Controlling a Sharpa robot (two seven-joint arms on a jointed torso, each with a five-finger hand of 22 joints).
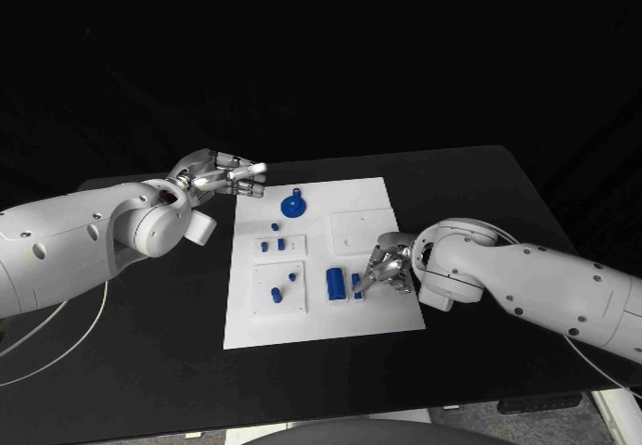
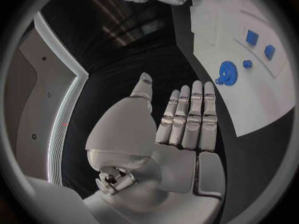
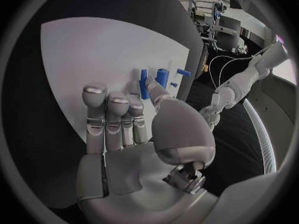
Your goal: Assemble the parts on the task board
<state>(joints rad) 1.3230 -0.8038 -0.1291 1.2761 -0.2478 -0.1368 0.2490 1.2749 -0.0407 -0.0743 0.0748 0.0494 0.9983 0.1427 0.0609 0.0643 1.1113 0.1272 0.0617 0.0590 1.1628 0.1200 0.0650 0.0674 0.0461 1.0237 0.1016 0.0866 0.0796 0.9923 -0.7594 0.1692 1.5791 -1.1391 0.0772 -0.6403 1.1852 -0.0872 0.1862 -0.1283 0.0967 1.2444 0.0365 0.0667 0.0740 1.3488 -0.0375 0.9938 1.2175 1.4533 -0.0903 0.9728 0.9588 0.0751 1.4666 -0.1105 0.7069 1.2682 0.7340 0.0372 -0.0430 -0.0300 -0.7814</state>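
Hovering with fingers curled in, holding nothing, the right hand (image 1: 388, 262) is hanging over the near right part of the white board (image 1: 388, 306), just beside a blue block (image 1: 336, 283) and a slim blue peg (image 1: 357, 285). The left hand (image 1: 221, 174) is lying open and empty, its fingers (image 2: 194, 115) stretched side by side over the black table (image 1: 160, 371) at the board's far left corner, near a blue gear (image 1: 294, 205).
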